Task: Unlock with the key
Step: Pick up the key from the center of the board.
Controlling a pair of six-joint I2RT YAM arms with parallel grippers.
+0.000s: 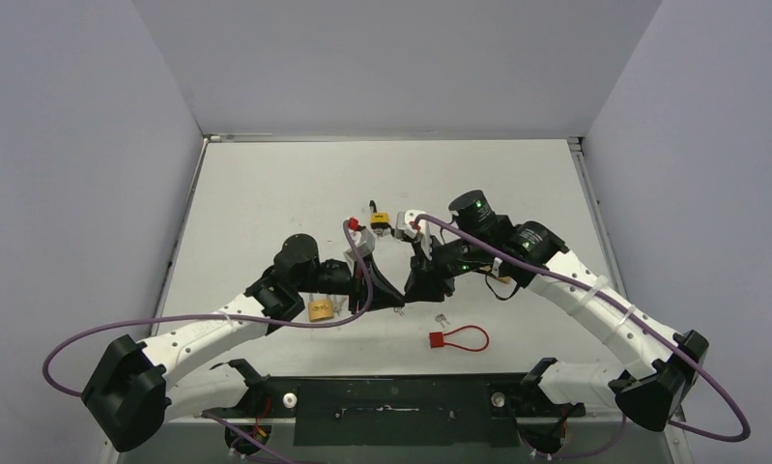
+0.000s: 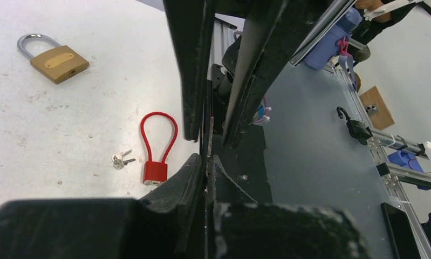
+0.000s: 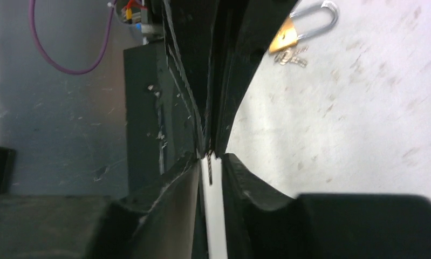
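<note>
**A:** How far along was the unlocking?

**B:** Early, I'd judge. The brass padlock (image 2: 56, 62) lay flat on the worktop (image 1: 266, 193) with both legs of its shackle seated. The red cable lock (image 2: 155, 171) had its loop closed. No key was in either one

**A:** And the key?

**B:** A loose pair of keys (image 2: 120, 160) lay just beside the red cable lock, with neither arm touching them. The two arms met tip to tip above the worktop, between the two locks. A thin metal sliver (image 2: 210, 129) ran between them, edge-on to both wrist cameras. I took it for a key

**A:** Who held it?

**B:** The left end effector (image 2: 206, 162) was closed on the sliver. The right end effector (image 3: 210, 159) was narrowed to a slit with the sliver's end at its tips, but I couldn't tell whether it was gripping

**A:** What was left?

**B:** Nearly everything: settle the key in one end effector, steady a lock, insert, turn and free the shackle

**A:** Any containers?

**B:** None that I saw. A small yellow padlock (image 1: 382, 221) sat farther back, loose on the worktop like the others
</note>
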